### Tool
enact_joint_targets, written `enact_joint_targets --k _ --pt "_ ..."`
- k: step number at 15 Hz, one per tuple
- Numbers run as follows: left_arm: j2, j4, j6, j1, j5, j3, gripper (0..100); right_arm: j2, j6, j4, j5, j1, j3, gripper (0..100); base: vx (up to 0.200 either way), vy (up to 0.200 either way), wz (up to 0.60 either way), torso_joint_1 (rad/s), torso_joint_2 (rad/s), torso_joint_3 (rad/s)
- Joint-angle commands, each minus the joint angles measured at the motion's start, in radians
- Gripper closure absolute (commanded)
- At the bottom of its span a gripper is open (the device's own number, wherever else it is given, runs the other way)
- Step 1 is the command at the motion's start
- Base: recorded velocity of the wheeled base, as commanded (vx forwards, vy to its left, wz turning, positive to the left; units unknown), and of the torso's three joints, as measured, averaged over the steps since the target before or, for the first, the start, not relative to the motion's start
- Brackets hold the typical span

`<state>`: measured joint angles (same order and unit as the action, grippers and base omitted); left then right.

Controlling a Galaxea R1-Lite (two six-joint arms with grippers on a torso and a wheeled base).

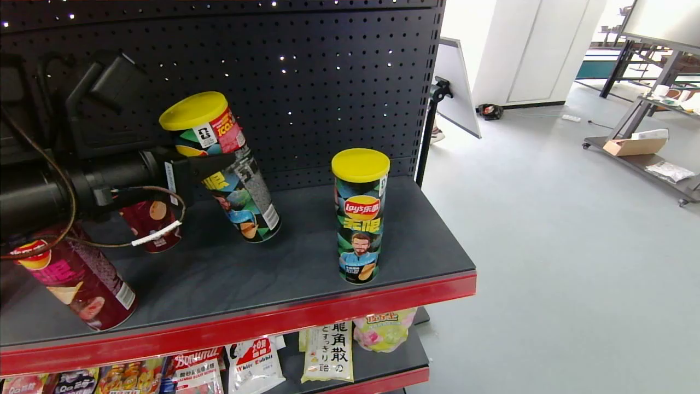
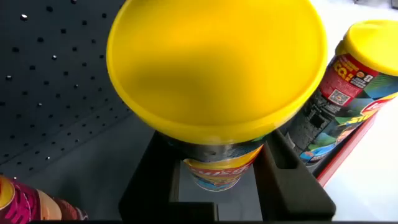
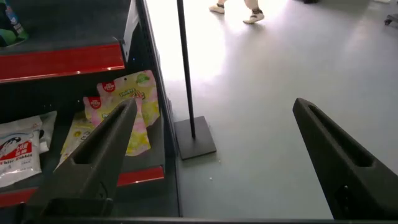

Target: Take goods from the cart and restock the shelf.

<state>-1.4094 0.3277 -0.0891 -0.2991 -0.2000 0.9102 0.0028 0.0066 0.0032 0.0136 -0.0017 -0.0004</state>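
A yellow-lidded chip can leans tilted on the dark upper shelf, its base down at the shelf surface. My left gripper is shut on its middle from the left. In the left wrist view the can's lid sits above the gripper, with a finger on each side. A second matching can stands upright near the shelf's right front corner. My right gripper hangs open and holds nothing, out in front of the shelves, higher than the upper shelf's surface.
Two maroon chip cans stand at the shelf's left, under my left arm. A pegboard backs the shelf, which has a red front lip. Snack bags fill the lower shelf. A thin pole stand rises nearby; open floor lies to the right.
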Motion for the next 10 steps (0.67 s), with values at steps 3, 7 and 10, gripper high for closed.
enact_joint_targets --k 3,7,10 --pt "-0.054 0.001 0.0 -0.028 0.001 0.026 100 -0.003 0.0 0.0 0.0 0.0 0.0 0 0.0 0.0 0.0 0.0 0.0 0.0" --pt "-0.211 -0.006 -0.001 -0.075 0.013 0.171 100 -0.003 0.0 -0.002 0.0 0.0 0.0 0 0.0 0.0 0.0 0.0 0.0 0.0" --pt "-0.293 -0.004 -0.003 -0.071 0.013 0.24 100 -0.003 0.0 -0.002 0.0 0.0 -0.001 0 0.0 0.0 0.0 0.0 0.0 0.0"
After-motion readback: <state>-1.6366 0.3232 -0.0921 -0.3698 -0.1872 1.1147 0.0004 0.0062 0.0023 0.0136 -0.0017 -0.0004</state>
